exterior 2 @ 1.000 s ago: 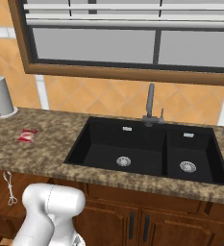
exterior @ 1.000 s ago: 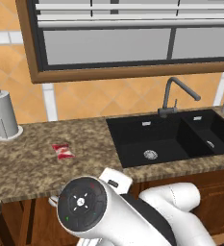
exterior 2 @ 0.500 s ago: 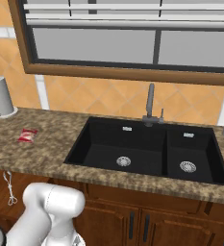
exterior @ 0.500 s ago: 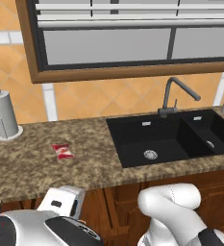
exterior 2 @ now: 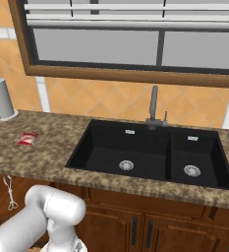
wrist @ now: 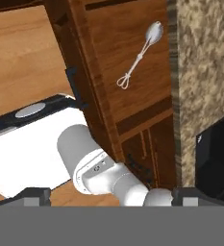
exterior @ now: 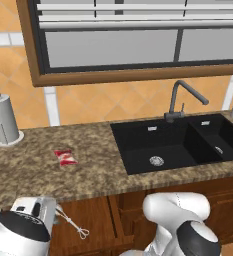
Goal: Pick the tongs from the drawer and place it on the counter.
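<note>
The tongs [wrist: 140, 55] are a thin silver utensil lying flat on the floor of the open wooden drawer [wrist: 128, 86], spoon tip toward the counter [wrist: 200, 72], loops away from it. They also appear as the tongs [exterior: 71, 223] under the counter's front edge and the tongs [exterior 2: 9, 192] at the far left. My gripper [wrist: 116, 196] hangs well above the drawer, open, its two dark fingertips wide apart with nothing between them. My white hand [exterior: 34, 209] sits at the lower left, just left of the tongs.
A red-and-white packet [exterior: 65, 156] lies on the speckled counter [exterior: 88, 170]. A paper towel holder [exterior: 5, 120] stands at the back left. The black double sink [exterior: 173, 142] with its faucet [exterior: 180, 100] lies to the right. My arm's base [exterior: 178, 225] stands before the cabinets.
My arm has swung left and down, from the middle of the left base view to its lower left corner. The tongs and drawer now show there. Nothing else moved.
</note>
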